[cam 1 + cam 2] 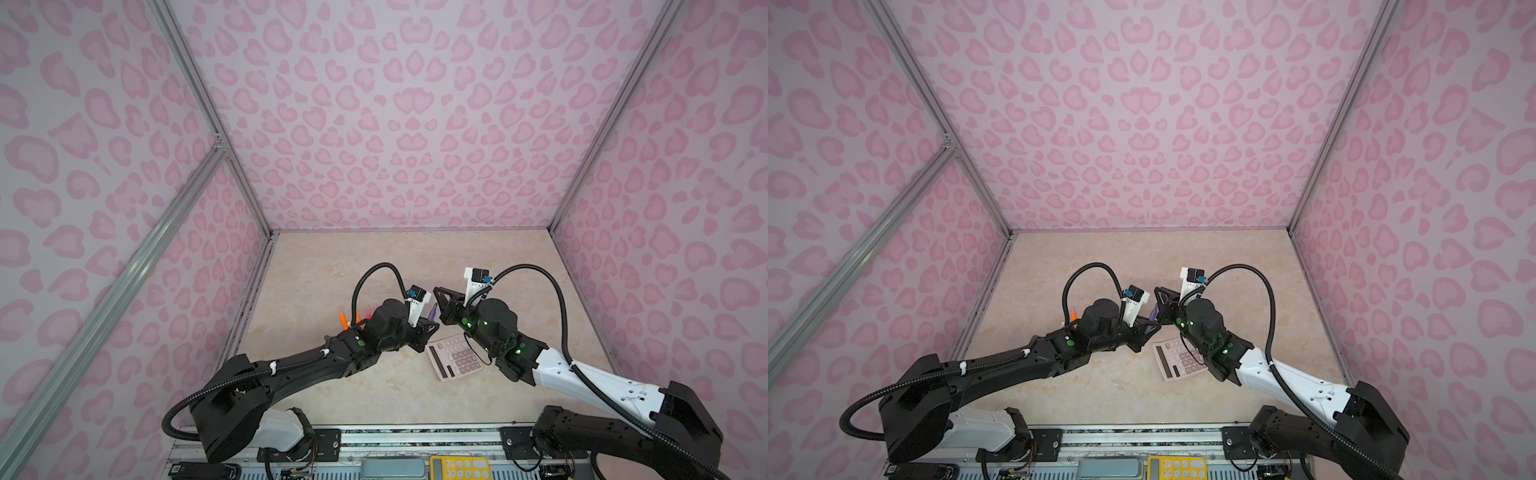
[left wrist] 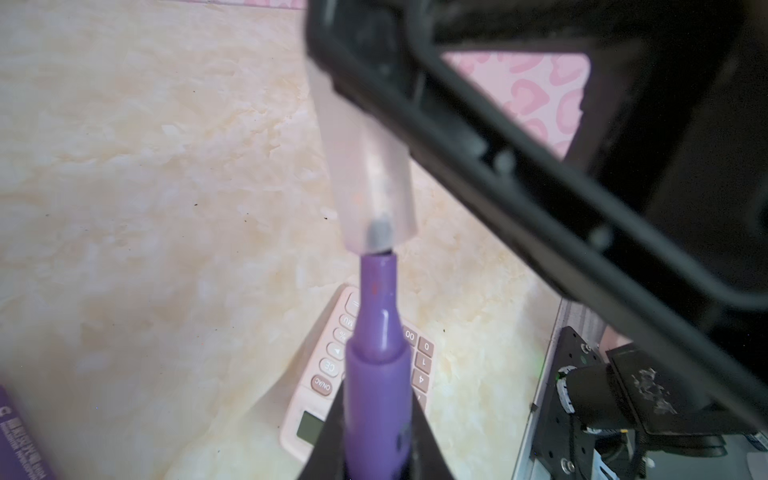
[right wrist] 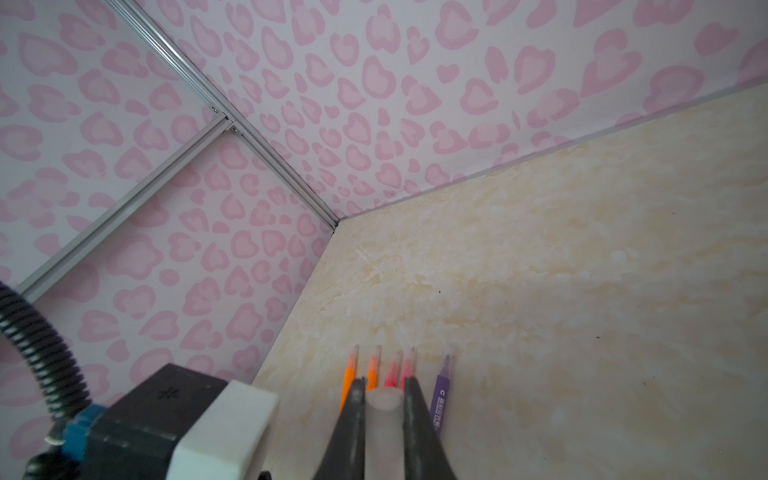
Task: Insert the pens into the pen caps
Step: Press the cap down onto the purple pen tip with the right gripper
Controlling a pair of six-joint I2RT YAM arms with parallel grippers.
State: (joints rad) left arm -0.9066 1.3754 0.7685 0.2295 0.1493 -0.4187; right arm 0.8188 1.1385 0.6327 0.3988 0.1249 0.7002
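The marble-patterned table (image 1: 374, 266) is seen walled in by pink-patterned panels. Over its near middle the two arms are brought tip to tip, the left gripper (image 1: 429, 328) and the right gripper (image 1: 441, 296) facing each other near the far edge of a pink calculator (image 1: 455, 357); the calculator lies flat and is no part of the task. A row of five pens (image 3: 392, 370), two orange, two pink-red and one purple, is laid side by side on the table on the left arm's far side, partly hidden by that arm in both top views; clear caps appear to be fitted over their tips, though this cannot be told with certainty. The sixth, a purple pen (image 2: 376, 374), is clamped by its barrel in the closed left gripper, tip outward; a clear cap (image 2: 374, 174) is pinched in the closed right gripper, its open mouth turned to the pen. In the left wrist view the grey tip is seen just inside that mouth, the purple neck outside.

The step in hand is judged to be the last capping, at the point of entry; a straight push along the shared axis is called for, with both grips kept firm and the cap kept in line, until the mouth is seated on the pen's shoulder.
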